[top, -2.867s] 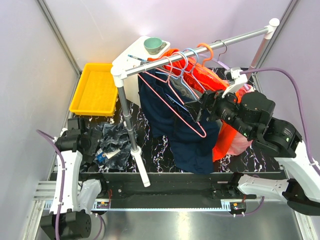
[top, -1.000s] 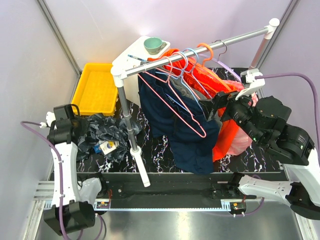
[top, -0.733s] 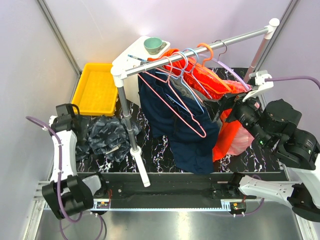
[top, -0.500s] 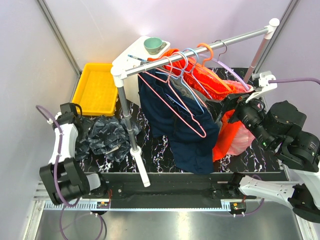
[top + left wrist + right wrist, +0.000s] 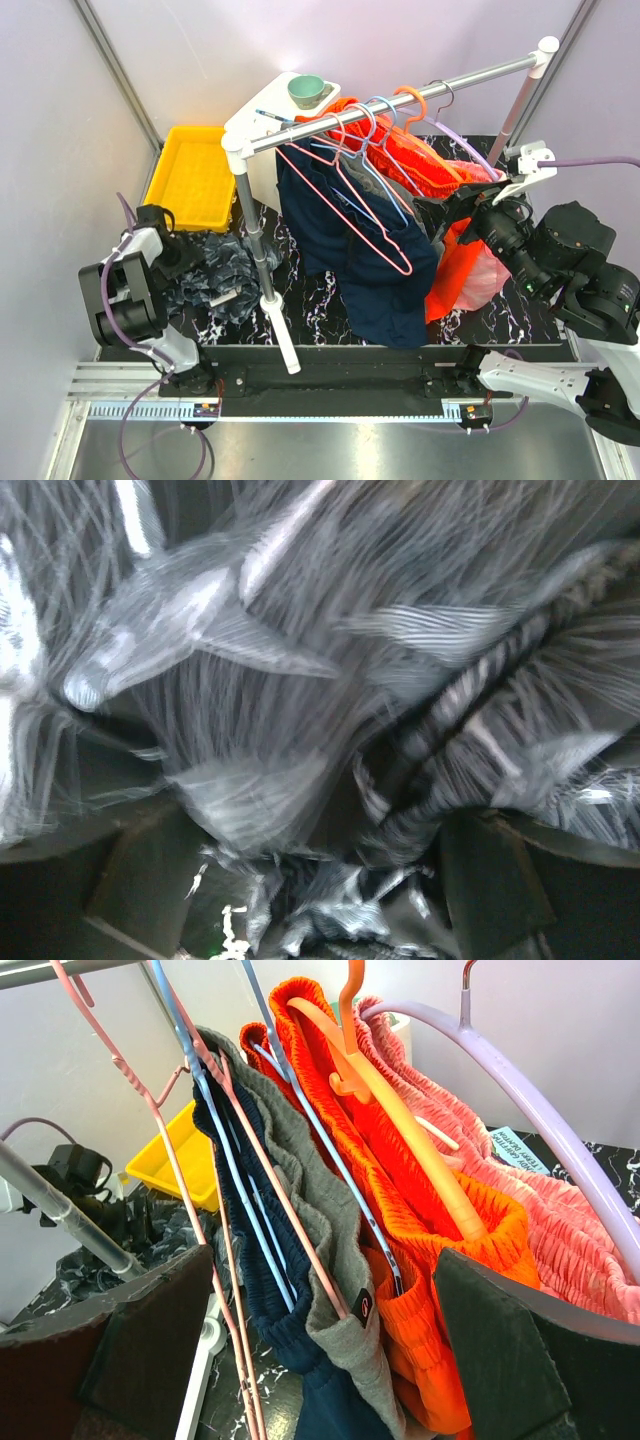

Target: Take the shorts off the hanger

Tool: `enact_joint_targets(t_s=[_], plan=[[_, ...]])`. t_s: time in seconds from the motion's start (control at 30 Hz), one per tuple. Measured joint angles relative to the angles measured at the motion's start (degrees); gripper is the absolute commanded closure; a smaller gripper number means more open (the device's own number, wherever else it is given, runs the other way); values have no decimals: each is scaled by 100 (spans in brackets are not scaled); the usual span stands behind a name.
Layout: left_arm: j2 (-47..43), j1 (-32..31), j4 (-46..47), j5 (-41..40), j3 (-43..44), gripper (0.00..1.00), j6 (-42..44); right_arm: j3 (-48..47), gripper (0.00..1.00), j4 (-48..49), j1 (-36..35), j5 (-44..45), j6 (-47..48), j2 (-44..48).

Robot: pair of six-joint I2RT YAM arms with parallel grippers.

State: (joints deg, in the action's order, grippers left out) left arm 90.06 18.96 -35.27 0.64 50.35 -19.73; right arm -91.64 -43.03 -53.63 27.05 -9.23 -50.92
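Note:
The dark leaf-printed shorts point(image 5: 222, 280) lie in a heap on the table at the left, off the hanger. They fill the blurred left wrist view point(image 5: 300, 680). My left gripper point(image 5: 183, 260) is down at the heap's left edge; its jaws point(image 5: 320, 880) stand apart with fabric lying under and between them. The thin pink hanger point(image 5: 408, 270) hangs bare on the rail in front of the navy garment, and its wire shows in the right wrist view point(image 5: 120, 1062). My right gripper point(image 5: 440, 213) is open and empty point(image 5: 330, 1350), just right of the hung clothes.
The rail point(image 5: 400, 95) on its white post point(image 5: 258, 250) carries a navy garment point(image 5: 375, 290), a grey one point(image 5: 330, 1260), an orange one point(image 5: 450, 270) and a pink one point(image 5: 490, 280), on blue, orange and lilac hangers. A yellow tray point(image 5: 190, 180) and a white box with a green bowl point(image 5: 306, 90) stand behind.
My left arm has folded back and brought its gripper down onto the left edge of the shorts heap. My right gripper has pulled back to the right, away from the pink hanger.

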Motion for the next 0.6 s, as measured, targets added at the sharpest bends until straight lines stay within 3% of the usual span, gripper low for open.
enact_joint_targets(t_s=[0.03, 0.17, 0.33, 0.6], plan=[[52, 0, -15, 81, 79, 23, -17, 0, 0, 0, 0, -2, 7, 0], [52, 7, 306, 374, 28, 76, -149, 0, 0, 4, 0, 0, 2, 0], [-192, 7, 501, 518, -203, 100, -358, 0, 0, 7, 0, -2, -7, 0], [-1609, -9, -264, 225, -105, 100, -1174, 0, 0, 2, 0, -72, -15, -20]])
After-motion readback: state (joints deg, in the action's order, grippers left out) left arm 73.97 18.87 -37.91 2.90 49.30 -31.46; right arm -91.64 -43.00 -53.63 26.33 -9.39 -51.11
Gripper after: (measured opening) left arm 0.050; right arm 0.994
